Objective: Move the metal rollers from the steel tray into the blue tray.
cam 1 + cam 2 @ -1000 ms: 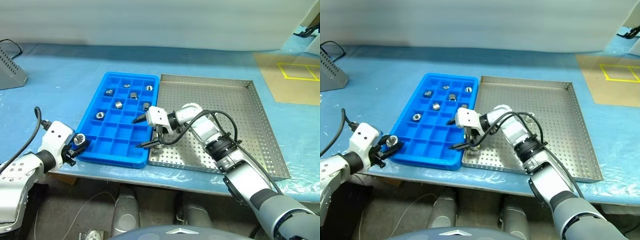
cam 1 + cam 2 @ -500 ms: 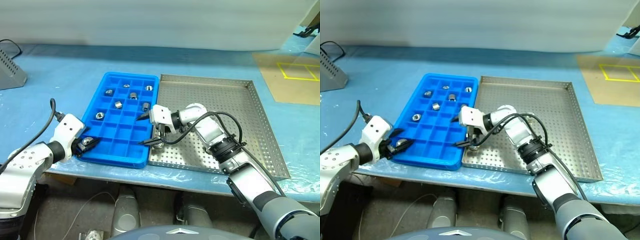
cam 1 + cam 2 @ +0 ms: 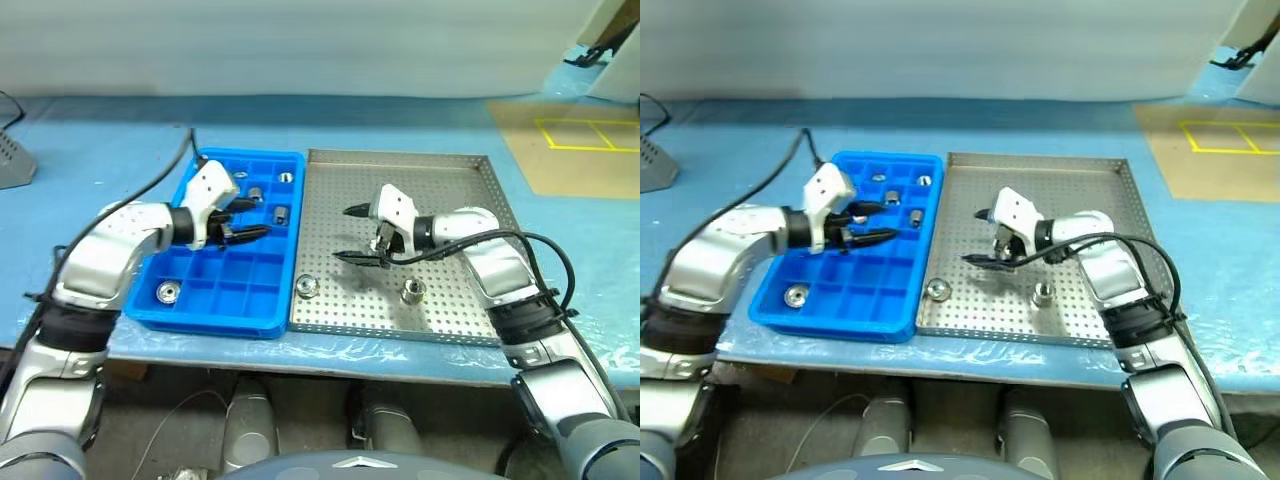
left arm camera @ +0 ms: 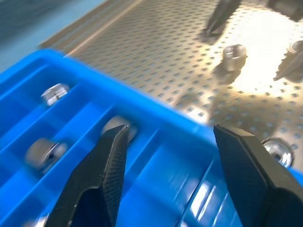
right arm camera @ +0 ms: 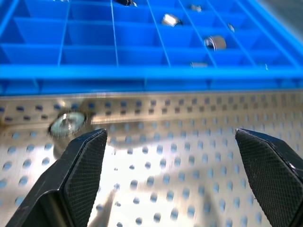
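Three small shiny silver metal rollers, short cylinders with a centre hole, remain on the large grey perforated steel tray (image 3: 455, 185): one roller (image 3: 307, 287) sits near the tray's near-left corner, just beside the rim that borders the blue tray; another roller (image 3: 411, 291) stands further right, near the near edge; the third is mostly hidden behind the right gripper. The bright blue plastic tray with square compartments (image 3: 170, 312) lies touching the steel tray's left side on the blue-covered surface (image 3: 90, 150). It holds several rollers already: one in a near-left compartment (image 3: 167, 292), others in far compartments (image 3: 280, 213).

Left gripper (image 3: 243, 218) hangs over the middle of the blue tray, its black fingers apart with nothing between them; the left wrist view shows bare compartments through the gap. Right gripper (image 3: 357, 234) hangs above the middle of the steel tray, fingers spread wide, empty, pointing toward the blue tray. In the right wrist view the corner roller lies ahead, off toward one finger (image 5: 78, 170).

Step in hand, as judged: between picks, both grippers free, three rollers left to move.

Next move, as judged: the right gripper descends on one remaining roller, straddling it. The corner roller sits close to the rim, so finger clearance there looks tight; a freestanding one appears the easier grasp.
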`<control>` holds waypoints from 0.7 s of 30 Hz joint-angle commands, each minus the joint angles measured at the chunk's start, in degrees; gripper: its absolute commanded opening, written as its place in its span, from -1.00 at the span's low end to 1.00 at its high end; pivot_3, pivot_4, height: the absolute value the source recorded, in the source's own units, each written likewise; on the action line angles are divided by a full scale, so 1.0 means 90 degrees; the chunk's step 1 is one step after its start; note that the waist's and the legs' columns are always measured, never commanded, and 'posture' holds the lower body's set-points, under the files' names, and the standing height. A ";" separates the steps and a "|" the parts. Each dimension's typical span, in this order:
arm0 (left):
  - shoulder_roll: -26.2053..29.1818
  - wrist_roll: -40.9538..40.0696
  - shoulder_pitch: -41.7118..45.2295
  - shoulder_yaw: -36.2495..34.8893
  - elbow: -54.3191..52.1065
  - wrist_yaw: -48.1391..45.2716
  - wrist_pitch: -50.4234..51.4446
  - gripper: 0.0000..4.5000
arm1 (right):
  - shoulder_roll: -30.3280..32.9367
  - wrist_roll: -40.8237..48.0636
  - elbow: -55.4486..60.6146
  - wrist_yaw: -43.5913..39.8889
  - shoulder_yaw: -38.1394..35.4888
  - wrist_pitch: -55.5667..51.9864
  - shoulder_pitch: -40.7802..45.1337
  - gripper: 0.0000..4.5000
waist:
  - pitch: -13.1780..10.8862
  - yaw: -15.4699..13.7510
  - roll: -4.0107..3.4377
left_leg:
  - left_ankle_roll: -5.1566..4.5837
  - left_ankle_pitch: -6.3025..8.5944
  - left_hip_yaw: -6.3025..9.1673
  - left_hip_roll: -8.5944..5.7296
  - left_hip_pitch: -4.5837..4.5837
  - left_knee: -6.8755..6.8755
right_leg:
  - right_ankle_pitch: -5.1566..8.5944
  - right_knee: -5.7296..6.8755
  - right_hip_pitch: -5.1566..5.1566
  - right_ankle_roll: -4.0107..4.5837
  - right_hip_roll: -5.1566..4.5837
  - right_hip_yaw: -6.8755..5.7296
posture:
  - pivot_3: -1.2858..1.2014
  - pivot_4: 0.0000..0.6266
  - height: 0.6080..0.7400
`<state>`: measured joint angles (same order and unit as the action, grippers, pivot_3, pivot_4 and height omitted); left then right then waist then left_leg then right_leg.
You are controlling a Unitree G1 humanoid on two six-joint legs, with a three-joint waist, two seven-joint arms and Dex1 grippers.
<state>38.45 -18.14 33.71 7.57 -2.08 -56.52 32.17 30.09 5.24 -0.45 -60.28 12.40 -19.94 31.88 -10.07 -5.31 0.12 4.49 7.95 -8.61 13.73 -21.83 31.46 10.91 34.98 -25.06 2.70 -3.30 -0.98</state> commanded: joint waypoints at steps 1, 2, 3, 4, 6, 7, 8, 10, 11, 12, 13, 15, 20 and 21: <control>-0.0555 0.0361 0.0664 0.0690 0.0889 -0.0522 -0.0706 0.34 | 0.0277 0.0134 0.1155 0.0463 -0.0474 -0.0523 -0.0559 1.00 | 0.0001 0.0087 -0.0002 | -0.0001 0.0000 -0.0002 0.0000 0.0000 0.0000 | 0.0000 -0.0003 0.0000 0.0000 0.0002 0.0003 | -0.17 -0.52 1.00; -0.0817 0.0379 0.0876 0.0794 0.1205 -0.0615 -0.0808 0.34 | 0.0346 0.0147 0.1435 0.0605 -0.0590 -0.0691 -0.0802 1.00 | 0.0001 0.0132 -0.0002 | -0.0001 0.0000 -0.0002 -0.0001 -0.0001 -0.0003 | -0.0001 -0.0007 0.0002 -0.0001 0.0003 0.0004 | -0.20 -0.52 1.00; -0.1045 0.0407 0.1044 0.0883 0.1471 -0.0700 -0.0894 0.34 | 0.0406 0.0156 0.1684 0.0736 -0.0697 -0.0837 -0.1017 1.00 | 0.0001 0.0186 -0.0001 | -0.0002 0.0001 -0.0002 -0.0001 -0.0002 -0.0002 | -0.0002 -0.0012 0.0003 -0.0003 0.0003 0.0005 | -0.23 -0.52 1.00; -0.1229 0.0476 0.1179 0.0999 0.1714 -0.0811 -0.1015 0.34 | 0.0461 0.0162 0.1911 0.0860 -0.0795 -0.0970 -0.1215 1.00 | 0.0001 0.0247 -0.0001 | -0.0003 0.0002 -0.0005 -0.0002 -0.0001 0.0000 | -0.0005 -0.0014 0.0003 -0.0008 0.0004 0.0013 | -0.25 -0.52 1.00; -0.1603 0.0693 0.1432 0.1233 0.2249 -0.0976 -0.1380 0.34 | 0.0550 0.0163 0.2304 0.1138 -0.1038 -0.1205 -0.1558 1.00 | 0.0001 0.0371 0.0000 | -0.0010 0.0005 -0.0011 -0.0007 0.0001 0.0004 | -0.0009 -0.0018 0.0004 -0.0014 0.0006 0.0027 | -0.29 -0.52 1.00; -0.1742 0.0785 0.1542 0.1304 0.2484 -0.1037 -0.1514 0.34 | 0.0571 0.0184 0.2435 0.1258 -0.1149 -0.1315 -0.1661 1.00 | 0.0001 0.0437 0.0000 | -0.0013 0.0007 -0.0014 -0.0006 0.0004 0.0008 | -0.0011 -0.0019 0.0006 -0.0017 0.0008 0.0033 | -0.31 -0.52 1.00; -0.1921 0.0916 0.1701 0.1359 0.2855 -0.1036 -0.1744 0.34 | 0.0599 0.0197 0.2585 0.1377 -0.1269 -0.1427 -0.1767 1.00 | 0.0001 0.0514 -0.0001 | -0.0021 0.0012 -0.0019 -0.0007 0.0006 0.0012 | -0.0012 -0.0020 0.0007 -0.0020 0.0009 0.0039 | -0.32 -0.52 1.00; -0.2184 0.1166 0.1996 0.1415 0.3561 -0.0995 -0.2091 0.34 | 0.0647 0.0228 0.2828 0.1542 -0.1410 -0.1593 -0.1922 1.00 | 0.0001 0.0631 -0.0001 | -0.0036 0.0021 -0.0027 -0.0008 0.0006 0.0025 | -0.0018 -0.0023 0.0010 -0.0031 0.0012 0.0050 | -0.34 -0.52 1.00; -0.2262 0.1257 0.2091 0.1424 0.3811 -0.0995 -0.2197 0.34 | 0.0665 0.0243 0.2931 0.1600 -0.1443 -0.1649 -0.1989 1.00 | 0.0001 0.0702 -0.0001 | -0.0041 0.0024 -0.0027 -0.0009 0.0000 0.0032 | -0.0019 -0.0024 0.0013 -0.0036 0.0012 0.0052 | -0.36 -0.52 1.00; -0.2356 0.1359 0.2225 0.1431 0.4131 -0.0972 -0.2314 0.34 | 0.0662 0.0283 0.3071 0.1667 -0.1491 -0.1730 -0.2069 1.00 | 0.0002 0.0737 -0.0001 | -0.0049 0.0029 -0.0027 -0.0009 0.0003 0.0044 | -0.0009 -0.0024 0.0014 -0.0065 0.0014 0.0057 | -0.37 -0.52 1.00; -0.2478 0.1434 0.2369 0.1414 0.4463 -0.0953 -0.2460 0.34 | 0.0648 0.0325 0.3232 0.1746 -0.1539 -0.1830 -0.2159 1.00 | 0.0002 0.0777 -0.0001 | -0.0062 0.0037 -0.0027 -0.0008 -0.0002 0.0059 | -0.0007 -0.0023 0.0016 -0.0078 0.0022 0.0066 | -0.38 -0.52 1.00; -0.2716 0.1596 0.2631 0.1382 0.5079 -0.0812 -0.2682 0.34 | 0.0657 0.0337 0.3456 0.1885 -0.1563 -0.1961 -0.2326 1.00 | 0.0003 0.0817 -0.0003 | -0.0072 0.0043 -0.0024 -0.0009 0.0007 0.0080 | -0.0009 -0.0025 0.0022 -0.0085 0.0022 0.0066 | -0.39 -0.52 1.00; -0.3084 0.2150 0.2997 0.1341 0.6220 -0.0113 -0.3483 0.34 | 0.0671 0.0401 0.3616 0.2106 -0.1566 -0.2065 -0.2502 1.00 | 0.0002 0.0879 -0.0002 | -0.0124 0.0075 -0.0026 -0.0036 -0.0008 0.0135 | -0.0023 -0.0041 0.0036 -0.0111 0.0006 0.0084 | -0.40 -0.52 1.00; -0.3191 0.2142 0.3068 0.1283 0.6352 -0.0121 -0.3503 0.34 | 0.0654 0.0408 0.3623 0.2154 -0.1538 -0.2075 -0.2517 1.00 | 0.0002 0.0880 -0.0002 | -0.0132 0.0081 -0.0026 -0.0039 -0.0013 0.0144 | -0.0026 -0.0043 0.0036 -0.0117 0.0004 0.0090 | -0.41 -0.52 1.00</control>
<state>10.34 0.63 58.95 20.46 53.91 -58.55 2.50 35.82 8.03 29.61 -41.85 -0.45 -38.50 9.12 -10.05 2.61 0.10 3.26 8.70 -8.84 13.34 -21.97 32.80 10.66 34.58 -24.73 1.63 -3.27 -0.12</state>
